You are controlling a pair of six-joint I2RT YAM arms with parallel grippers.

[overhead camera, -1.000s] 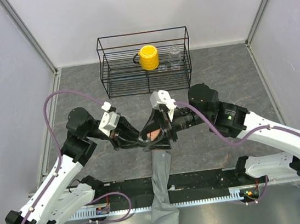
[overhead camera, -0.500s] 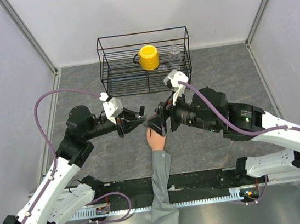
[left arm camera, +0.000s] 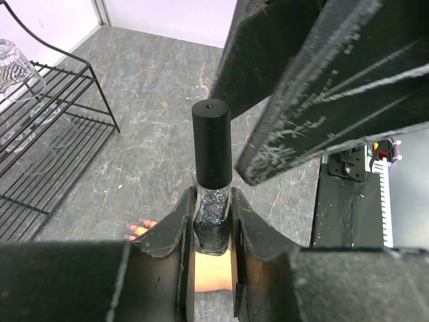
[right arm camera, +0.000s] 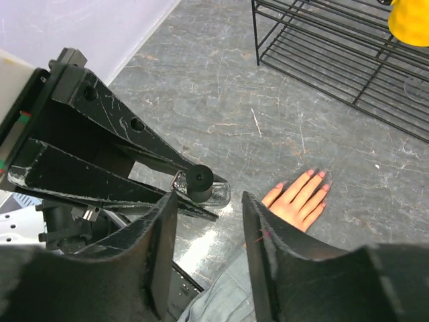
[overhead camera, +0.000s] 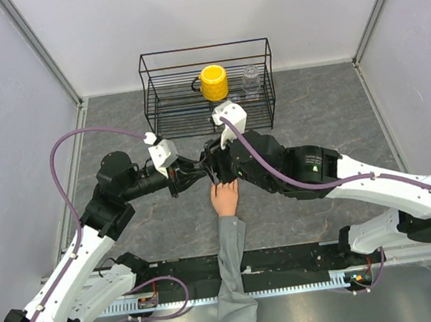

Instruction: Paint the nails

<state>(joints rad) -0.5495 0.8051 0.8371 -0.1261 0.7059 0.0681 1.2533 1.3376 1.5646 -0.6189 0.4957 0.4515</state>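
- Left gripper (overhead camera: 200,173): clenched on a small glass nail-polish bottle with dark glittery contents and a tall black cap (left arm camera: 212,144). Both fingers press the glass body. In the left wrist view the cap stands clear above them.
- Right gripper (overhead camera: 216,169): jaws spread, nothing grasped. In its wrist view the bottle's cap sits in the far end of the gap, nearer the left-hand finger. Whether anything touches it, cannot tell.
- The two grippers meet tip to tip, with the bottle between them.
- The nails (right arm camera: 310,173): tiny and pinkish, at the fingertips of a peach skin-toned mannequin hand (overhead camera: 225,199). The hand lies flat, back up, on the grey marbled table (overhead camera: 312,108).
- The hand lies under both grippers and just nearward of them, its fingers pointing toward them. In the left wrist view it shows straight below the clamped bottle. In the right wrist view it lies just past the right-hand finger, apart from the bottle.
- A grey fabric sleeve (overhead camera: 232,258) trails from the wrist back between the arm bases.
- Counts: one bottle, one mannequin hand; five fingertips show in the right wrist view, thumb included.
- Beyond the grippers: one black wire rack (overhead camera: 146,99) holding one yellow ribbed mug (overhead camera: 214,82) and clear glass tumblers (overhead camera: 250,79); number unclear.
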